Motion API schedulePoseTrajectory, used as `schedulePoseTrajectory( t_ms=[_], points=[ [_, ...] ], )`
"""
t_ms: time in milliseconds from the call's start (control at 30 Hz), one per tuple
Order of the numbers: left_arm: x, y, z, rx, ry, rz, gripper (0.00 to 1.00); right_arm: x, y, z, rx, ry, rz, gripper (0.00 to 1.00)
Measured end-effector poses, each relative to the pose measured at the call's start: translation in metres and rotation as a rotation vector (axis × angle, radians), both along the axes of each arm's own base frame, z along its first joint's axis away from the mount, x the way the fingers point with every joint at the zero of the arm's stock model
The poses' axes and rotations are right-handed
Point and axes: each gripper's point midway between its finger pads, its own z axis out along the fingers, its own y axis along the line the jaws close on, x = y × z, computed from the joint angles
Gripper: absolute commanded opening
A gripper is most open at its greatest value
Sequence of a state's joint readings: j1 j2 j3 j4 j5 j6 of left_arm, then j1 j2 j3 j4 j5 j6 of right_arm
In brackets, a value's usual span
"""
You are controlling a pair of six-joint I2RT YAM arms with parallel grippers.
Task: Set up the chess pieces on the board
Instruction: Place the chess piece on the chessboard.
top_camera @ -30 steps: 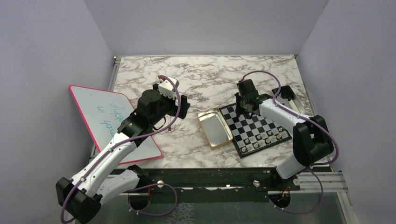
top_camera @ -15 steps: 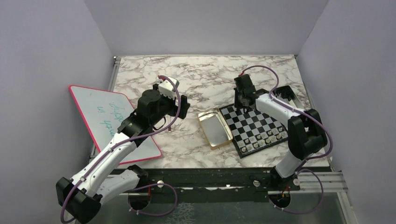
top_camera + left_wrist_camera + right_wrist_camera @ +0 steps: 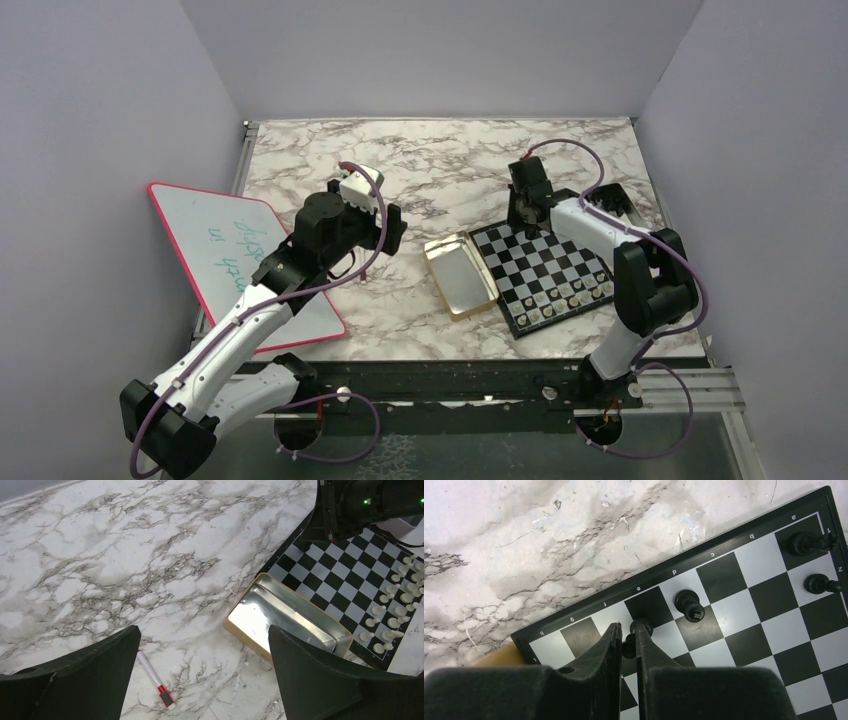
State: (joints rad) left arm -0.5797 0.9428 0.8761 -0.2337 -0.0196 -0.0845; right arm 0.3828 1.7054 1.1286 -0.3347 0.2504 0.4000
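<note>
Your right jaws are pinching a black chess piece (image 3: 640, 627), closed down to a narrow gap around it. You are holding it over the far end rank of the board (image 3: 722, 578), on the black square lettered e, close to that square's border with the f file. The wrist camera is looking down along the jaws and onto the top of the piece. Its long axis therefore seems to be running roughly straight down toward the square, but you cannot tell from here whether its base is touching.

That is the relation the next move is turning on: the target square is lying directly beneath the jaws, not off to a side, so the placement is probably a short vertical lowering. The tight side is toward the d file, where another black piece (image 3: 689, 605) is standing one square over, just beside the jaws. The f, g and h squares on the other side are lying bare.

The white pieces (image 3: 572, 293) are sitting in the rows nearest you. Two more black pieces (image 3: 813, 562) are waiting in the a-file corner.

Your left jaws are standing wide open and gripping nothing. They are hovering over the marble surface (image 3: 150, 555), well apart from the board. The gold tin (image 3: 250, 630) and a marker (image 3: 153, 672) are lying below them. The right arm is clearly the nearer one.
</note>
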Motion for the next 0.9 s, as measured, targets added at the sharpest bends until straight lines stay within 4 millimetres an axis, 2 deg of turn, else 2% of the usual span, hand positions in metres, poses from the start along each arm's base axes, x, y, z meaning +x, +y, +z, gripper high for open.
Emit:
schedulePoseTrajectory(
  t_ms=[700,900],
  points=[
    [0.0,0.0,0.0,0.0,0.0,0.0,0.99,0.011,-0.01,0.006,0.009,-0.022,-0.033,0.15],
    [0.0,0.0,0.0,0.0,0.0,0.0,0.99,0.013,-0.012,0.001,0.009,-0.016,-0.039,0.16]
  ],
)
